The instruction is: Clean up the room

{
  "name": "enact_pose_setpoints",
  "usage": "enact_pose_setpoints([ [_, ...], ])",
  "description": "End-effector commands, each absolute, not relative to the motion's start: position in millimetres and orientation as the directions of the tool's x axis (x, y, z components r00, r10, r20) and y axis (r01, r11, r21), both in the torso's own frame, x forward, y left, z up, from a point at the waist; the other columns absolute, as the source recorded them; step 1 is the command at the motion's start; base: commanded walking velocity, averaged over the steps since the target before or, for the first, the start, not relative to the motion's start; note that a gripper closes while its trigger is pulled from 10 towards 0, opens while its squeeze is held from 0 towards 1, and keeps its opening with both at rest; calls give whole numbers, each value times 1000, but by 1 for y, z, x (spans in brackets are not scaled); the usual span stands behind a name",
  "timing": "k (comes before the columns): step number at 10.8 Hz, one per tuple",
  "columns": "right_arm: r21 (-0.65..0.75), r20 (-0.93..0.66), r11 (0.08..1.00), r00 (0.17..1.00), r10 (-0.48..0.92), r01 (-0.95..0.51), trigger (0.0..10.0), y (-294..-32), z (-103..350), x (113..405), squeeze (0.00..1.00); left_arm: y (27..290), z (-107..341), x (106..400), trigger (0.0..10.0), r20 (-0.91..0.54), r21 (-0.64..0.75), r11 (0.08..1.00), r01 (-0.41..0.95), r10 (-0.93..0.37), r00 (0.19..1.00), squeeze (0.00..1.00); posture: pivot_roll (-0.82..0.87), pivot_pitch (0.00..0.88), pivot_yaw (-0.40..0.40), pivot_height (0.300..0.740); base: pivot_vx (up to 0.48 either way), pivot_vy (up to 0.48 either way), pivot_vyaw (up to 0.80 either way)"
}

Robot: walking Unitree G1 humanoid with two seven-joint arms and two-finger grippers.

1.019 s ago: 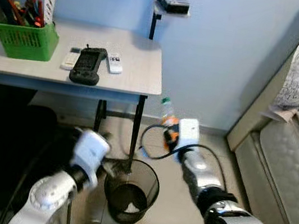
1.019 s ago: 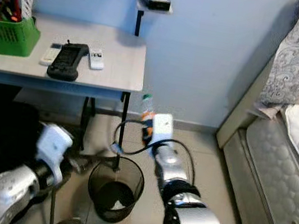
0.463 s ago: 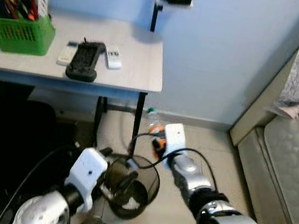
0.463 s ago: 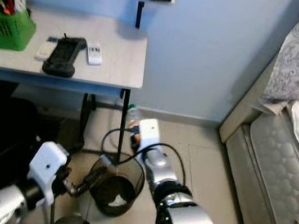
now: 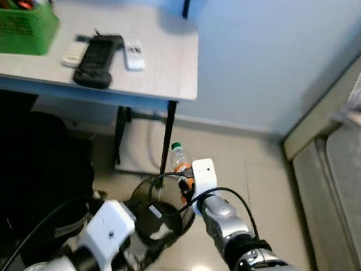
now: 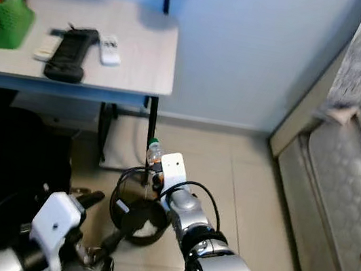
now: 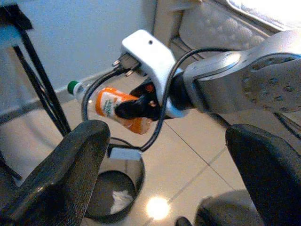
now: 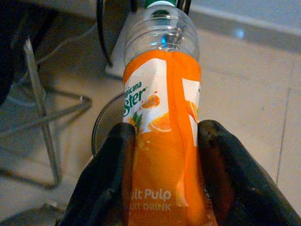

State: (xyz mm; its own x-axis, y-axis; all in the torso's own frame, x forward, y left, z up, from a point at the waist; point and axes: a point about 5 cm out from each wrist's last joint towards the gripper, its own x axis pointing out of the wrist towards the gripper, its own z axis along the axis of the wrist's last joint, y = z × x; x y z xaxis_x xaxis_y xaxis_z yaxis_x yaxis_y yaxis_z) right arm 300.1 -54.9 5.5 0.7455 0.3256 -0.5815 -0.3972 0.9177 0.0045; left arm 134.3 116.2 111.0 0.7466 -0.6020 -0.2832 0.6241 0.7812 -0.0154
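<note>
A plastic bottle [image 5: 178, 158] with an orange label and a green cap is held upright-tilted by my right gripper [image 5: 186, 178], which is shut on its body. In the right wrist view the bottle [image 8: 162, 136] sits between both black fingers [image 8: 109, 179]. It hangs just above the far rim of a black mesh waste bin [image 5: 181, 226] on the tiled floor, with a white scrap inside. My left gripper [image 7: 164, 136] is open, its fingers [image 6: 112, 240] low beside the bin's near left side, holding nothing.
A grey table [image 5: 163, 71] by the blue wall carries a green basket [image 5: 13, 23], a black handset [image 5: 95, 67] and white remotes [image 5: 134, 55]. Its black leg [image 5: 166, 140] stands right behind the bin. A bed [image 5: 351, 183] lies on the right, and a dark mass [image 5: 9, 177] on the left.
The camera has tilted down and closer. My right gripper has brought the bottle lower, down to the bin's rim. My left arm has moved level beside the bin.
</note>
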Motion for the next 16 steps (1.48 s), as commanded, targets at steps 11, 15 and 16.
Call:
enact_pose_setpoints([
  [11,93,-686,900,627,368,-427,10000,-35,-24,262,0,94,115,102,10000,-343,-84,765,639,-624,702,0,270,351,-24,711,0,0,0],
  [15,104,-690,899,620,373,-424,10000,-33,-26,258,1000,94,115,99,10000,-352,-81,767,637,-620,701,0,262,363,-23,711,0,0,0],
  [16,120,-691,902,617,376,-416,10000,-32,-27,256,1000,93,115,97,10000,-358,-84,766,638,-621,698,0,256,373,-21,711,0,0,0],
])
